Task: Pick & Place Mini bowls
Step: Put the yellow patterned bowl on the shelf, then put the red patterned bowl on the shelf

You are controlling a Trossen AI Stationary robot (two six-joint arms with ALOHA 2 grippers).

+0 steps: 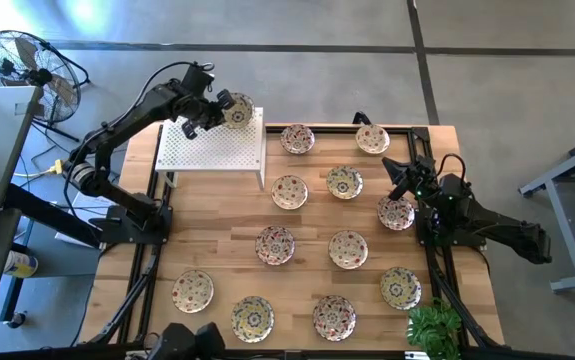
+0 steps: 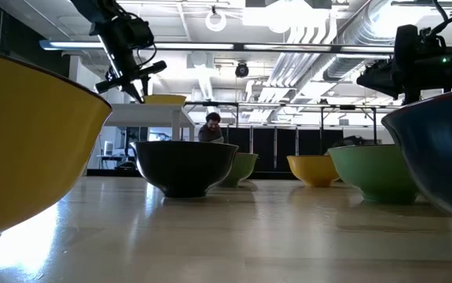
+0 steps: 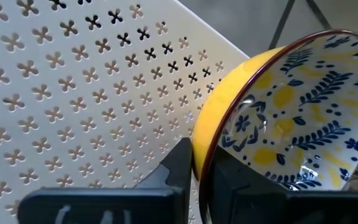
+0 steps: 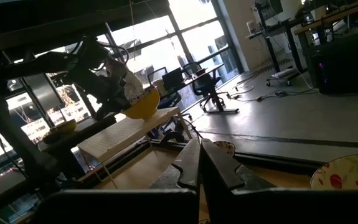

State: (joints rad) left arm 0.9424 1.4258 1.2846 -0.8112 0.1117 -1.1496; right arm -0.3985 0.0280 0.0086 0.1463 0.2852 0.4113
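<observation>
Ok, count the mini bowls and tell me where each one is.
12. One mini bowl is held by the left gripper over the white rack. Eleven lie on the table: two far, three next, two mid-table, four near. None looks hidden.

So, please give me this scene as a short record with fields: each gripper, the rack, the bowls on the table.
left gripper: over the rack's far right corner, fingers on the rim of a tilted yellow bowl
right gripper: shut, empty, at the table's right side
rack: white, perforated, at the table's far left
bowls on table: eleven, spread apart
</observation>
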